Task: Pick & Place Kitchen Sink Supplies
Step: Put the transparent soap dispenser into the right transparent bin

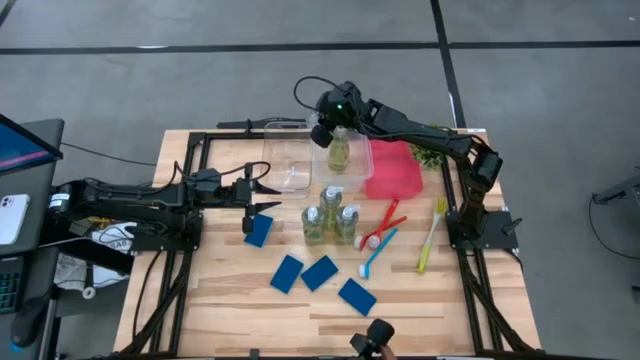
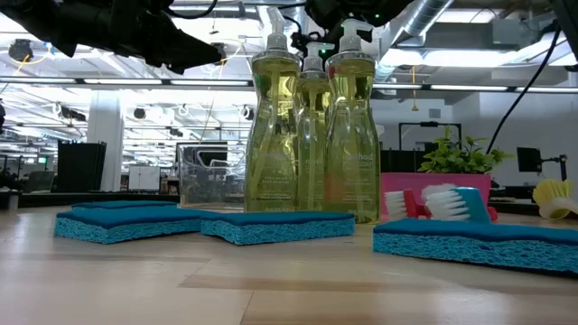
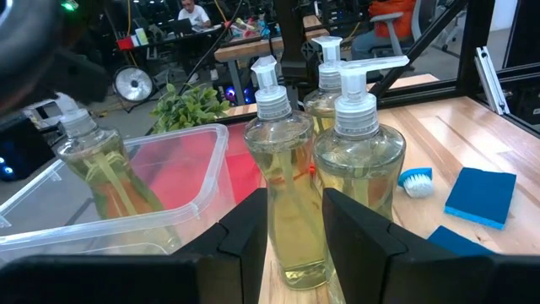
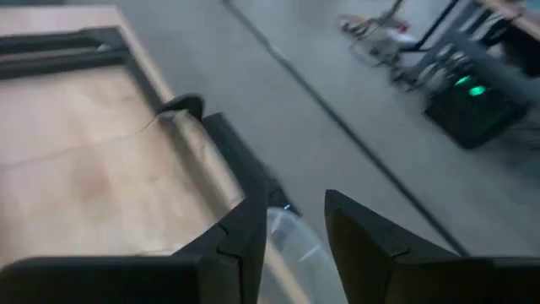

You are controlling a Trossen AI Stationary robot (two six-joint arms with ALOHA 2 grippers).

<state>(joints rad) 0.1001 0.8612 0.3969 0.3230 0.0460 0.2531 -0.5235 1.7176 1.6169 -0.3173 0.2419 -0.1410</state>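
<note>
Overhead, table-level, two wrist cameras

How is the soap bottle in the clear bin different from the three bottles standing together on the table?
The fourth bottle is in the clear bin below the right gripper; the three bottles stand on the table. The one in the bin is alone; the three are bunched close together. The one in the bin leans in the left wrist view; the three stand upright. All are clear, with yellow-green liquid.

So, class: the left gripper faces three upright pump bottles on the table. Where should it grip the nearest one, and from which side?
Probably the waist of the nearest pump bottle, approached level from the left gripper's own side. The bottle stands upright, its body narrow enough to show between the open fingers, and that side is free, while the other two bottles crowd behind it.
</note>
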